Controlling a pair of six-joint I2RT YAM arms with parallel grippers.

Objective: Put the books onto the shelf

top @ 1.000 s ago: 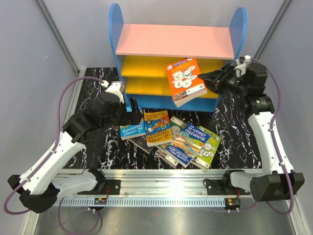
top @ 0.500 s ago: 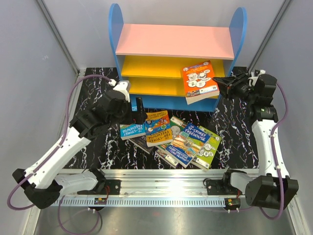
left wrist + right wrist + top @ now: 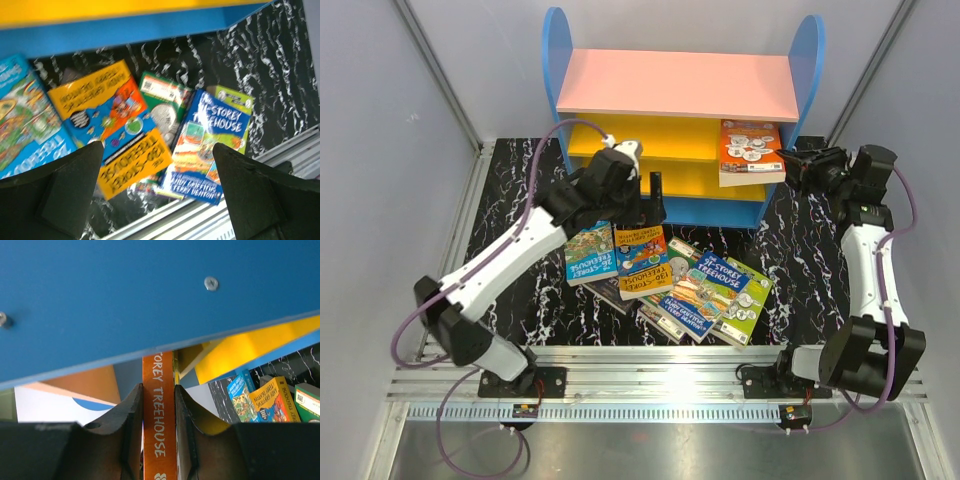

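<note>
The shelf [image 3: 675, 85] stands at the back of the table, with blue side panels, a pink top board and yellow lower boards. My right gripper [image 3: 792, 160] is shut on an orange book [image 3: 750, 150], held at the shelf's right end by the blue panel. In the right wrist view the jaws [image 3: 158, 390] clamp its orange spine [image 3: 159, 440] under the blue panel [image 3: 125, 300]. Several more books [image 3: 665, 275] lie in a loose pile before the shelf. My left gripper [image 3: 650, 200] hovers open over the pile's back edge; the books [image 3: 125, 130] show between its fingers [image 3: 65, 185].
The black marbled tabletop [image 3: 520, 290] runs to a metal rail [image 3: 650, 365] at the near edge. Grey walls close in both sides. A purple cable [image 3: 545, 160] loops from the left arm near the shelf's left panel.
My right gripper has carried the orange book right and down to the shelf's right end. My left arm has swung forward and right, to just in front of the shelf over the pile.
</note>
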